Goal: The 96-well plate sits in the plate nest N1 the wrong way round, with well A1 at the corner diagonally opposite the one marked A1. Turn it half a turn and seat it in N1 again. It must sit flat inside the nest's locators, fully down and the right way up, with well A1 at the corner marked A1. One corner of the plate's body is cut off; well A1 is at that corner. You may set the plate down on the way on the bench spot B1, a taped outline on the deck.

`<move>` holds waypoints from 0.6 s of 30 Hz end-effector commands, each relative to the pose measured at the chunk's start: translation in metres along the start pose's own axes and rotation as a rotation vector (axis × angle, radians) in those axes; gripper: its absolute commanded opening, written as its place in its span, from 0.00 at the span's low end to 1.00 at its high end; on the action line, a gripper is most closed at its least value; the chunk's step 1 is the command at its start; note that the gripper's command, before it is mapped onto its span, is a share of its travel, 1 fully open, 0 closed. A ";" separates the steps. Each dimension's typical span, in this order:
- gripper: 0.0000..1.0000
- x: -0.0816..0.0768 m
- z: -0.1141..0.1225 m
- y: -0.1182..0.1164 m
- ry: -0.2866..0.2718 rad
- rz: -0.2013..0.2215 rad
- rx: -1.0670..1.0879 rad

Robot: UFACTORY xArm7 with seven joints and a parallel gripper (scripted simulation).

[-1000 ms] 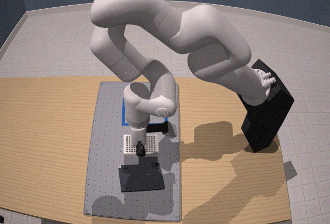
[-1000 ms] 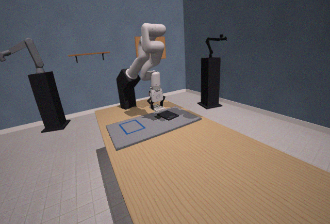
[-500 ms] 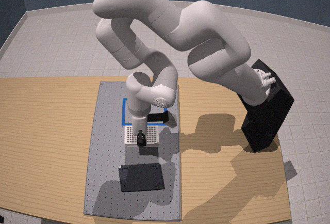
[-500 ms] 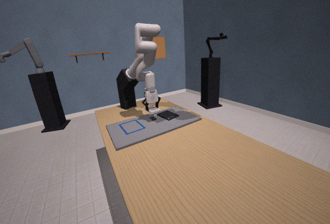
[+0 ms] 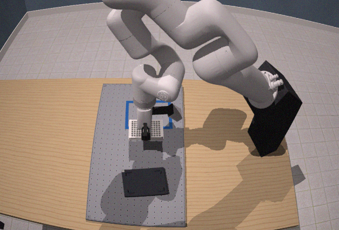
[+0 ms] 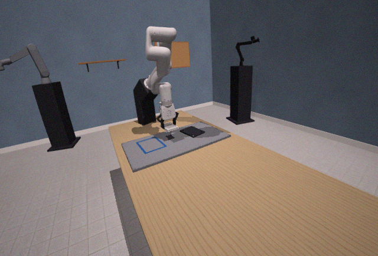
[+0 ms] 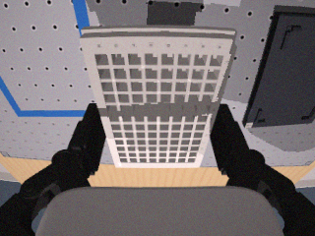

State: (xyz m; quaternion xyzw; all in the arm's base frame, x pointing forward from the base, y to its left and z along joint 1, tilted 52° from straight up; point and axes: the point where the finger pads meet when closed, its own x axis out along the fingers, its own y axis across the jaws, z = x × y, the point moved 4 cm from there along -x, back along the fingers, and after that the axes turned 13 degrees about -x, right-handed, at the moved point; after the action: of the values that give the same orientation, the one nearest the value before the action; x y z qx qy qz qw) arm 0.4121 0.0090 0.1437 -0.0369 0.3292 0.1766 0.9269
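Note:
The white 96-well plate point(image 5: 150, 130) hangs level in the air above the grey deck, between the dark plate nest N1 point(image 5: 144, 181) and the blue taped outline B1 point(image 5: 149, 114). My gripper point(image 5: 145, 133) is shut on the plate across its short width, one black finger on each long side, as the wrist view shows point(image 7: 157, 133). In the wrist view the plate point(image 7: 157, 94) fills the middle, the empty nest point(image 7: 283, 69) lies to the right and the blue tape point(image 7: 39, 39) to the left. I cannot make out the plate's cut corner. In the exterior view the plate point(image 6: 170, 127) is held a little above the deck.
The grey perforated deck point(image 5: 139, 153) lies on a wooden table. The arm's black base pedestal point(image 5: 273, 109) stands at the right. Two other arms on black pedestals point(image 6: 55, 115) point(image 6: 241, 94) stand off the table, far away.

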 end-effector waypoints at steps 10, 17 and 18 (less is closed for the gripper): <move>0.00 0.002 -0.012 -0.040 -0.003 0.002 0.000; 0.00 0.003 -0.018 -0.062 -0.003 0.002 0.000; 0.00 0.003 -0.019 -0.065 -0.003 0.002 0.000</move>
State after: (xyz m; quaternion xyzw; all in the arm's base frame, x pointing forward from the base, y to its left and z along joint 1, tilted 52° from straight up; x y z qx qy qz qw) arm 0.4223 -0.0409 0.1279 -0.0369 0.3284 0.1766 0.9272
